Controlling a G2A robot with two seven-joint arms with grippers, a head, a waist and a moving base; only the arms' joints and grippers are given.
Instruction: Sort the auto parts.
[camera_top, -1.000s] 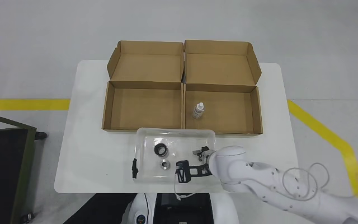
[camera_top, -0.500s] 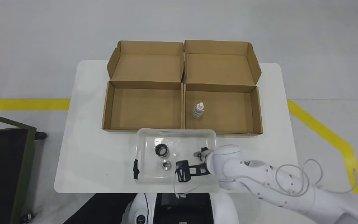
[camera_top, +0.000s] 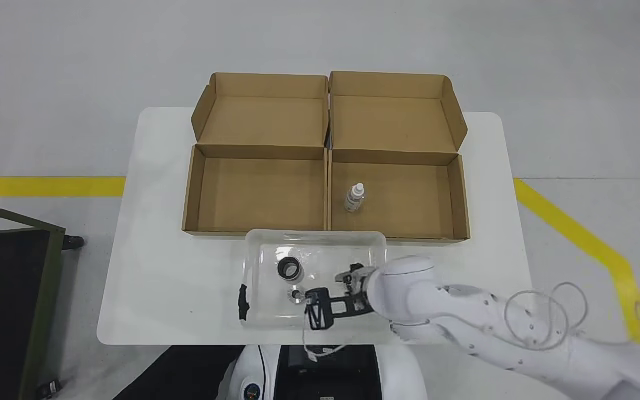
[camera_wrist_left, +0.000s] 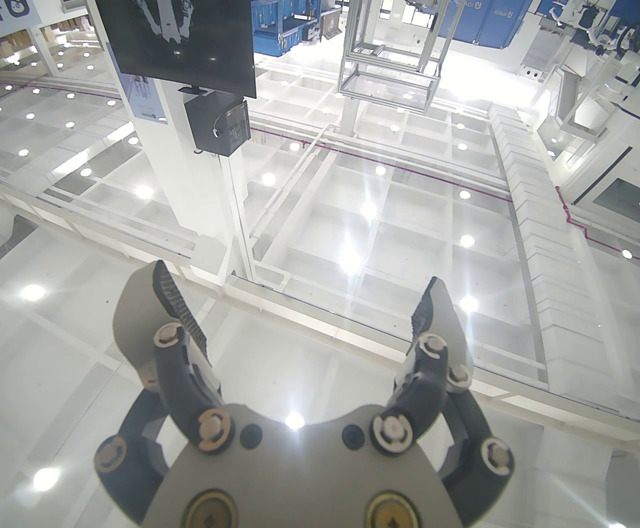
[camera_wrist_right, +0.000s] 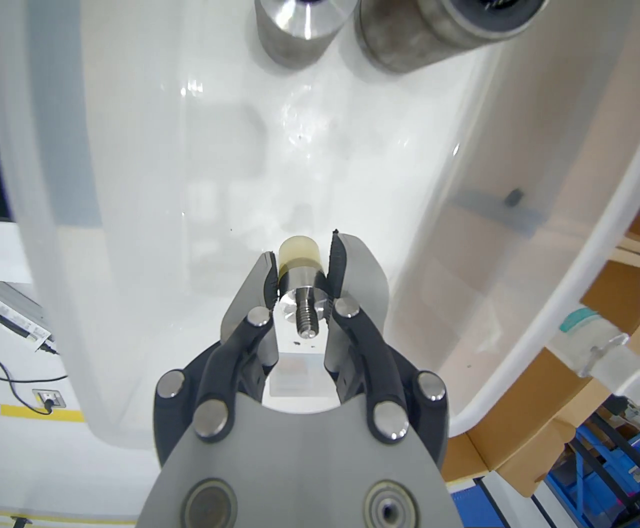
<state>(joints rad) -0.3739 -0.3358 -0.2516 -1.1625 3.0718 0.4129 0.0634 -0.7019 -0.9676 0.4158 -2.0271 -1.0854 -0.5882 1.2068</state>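
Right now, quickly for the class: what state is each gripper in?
Left gripper: open, empty.
Right gripper: shut on a stud.

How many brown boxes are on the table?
2. Both stand open, side by side beyond the clear tray. The right box holds a small bottle; the left box shows only bare cardboard.

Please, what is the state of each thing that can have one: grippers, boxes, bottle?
Right gripper: shut on threaded stud, over the clear tray.
Left gripper: open, holding nothing.
Left cardboard box: lid open.
Right cardboard box: lid open.
Bottle: upright, in right cardboard box.
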